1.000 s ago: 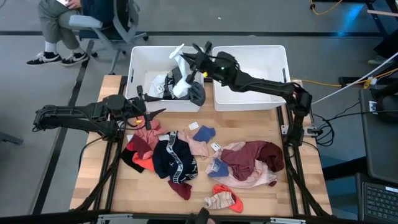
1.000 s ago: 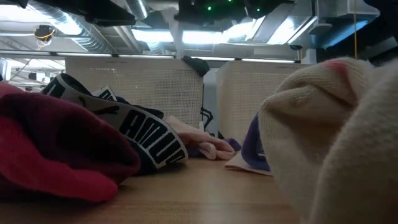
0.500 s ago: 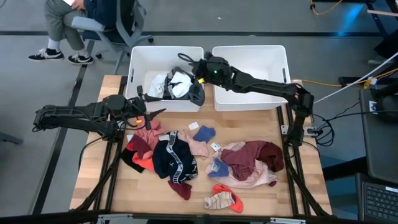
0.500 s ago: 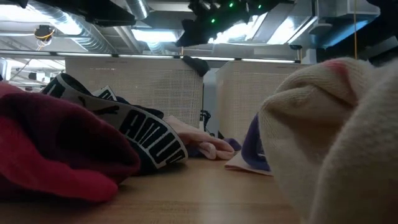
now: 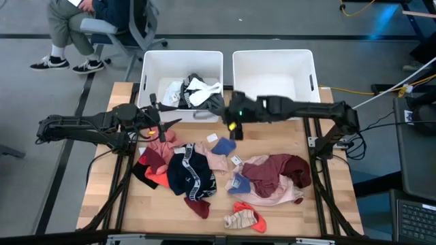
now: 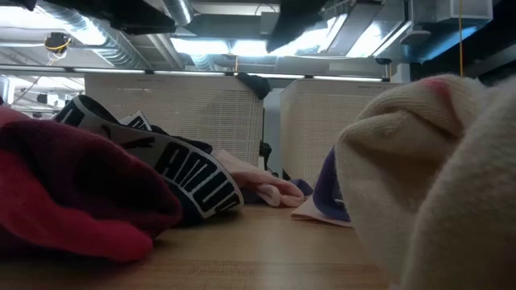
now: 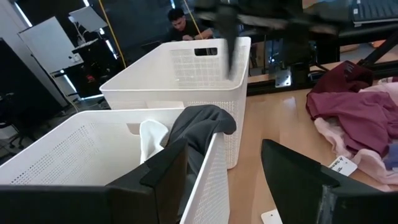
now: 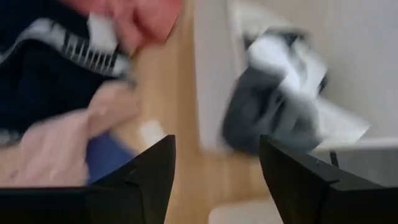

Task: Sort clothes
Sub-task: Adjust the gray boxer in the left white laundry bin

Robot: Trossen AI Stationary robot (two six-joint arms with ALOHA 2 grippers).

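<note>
The clothes lie heaped on the table: pink, navy with a white band, blue, maroon and a red and cream sock. White, grey and black pieces lie in the left white bin. A grey garment hangs over that bin's near rim. My right gripper stands open and holds nothing, just in front of the gap between the bins, above the blue piece. My left gripper waits open at the pile's far left corner.
The right white bin stands beside the left one at the table's far edge. A person sits on a chair beyond the far left corner. Bare wood shows along the table's near left and near right.
My right gripper has opened over the left bin and let go of a white garment, which now lies in the bin. It has then swung toward the table's near edge, past the bin's front rim, to a place above the blue piece.
</note>
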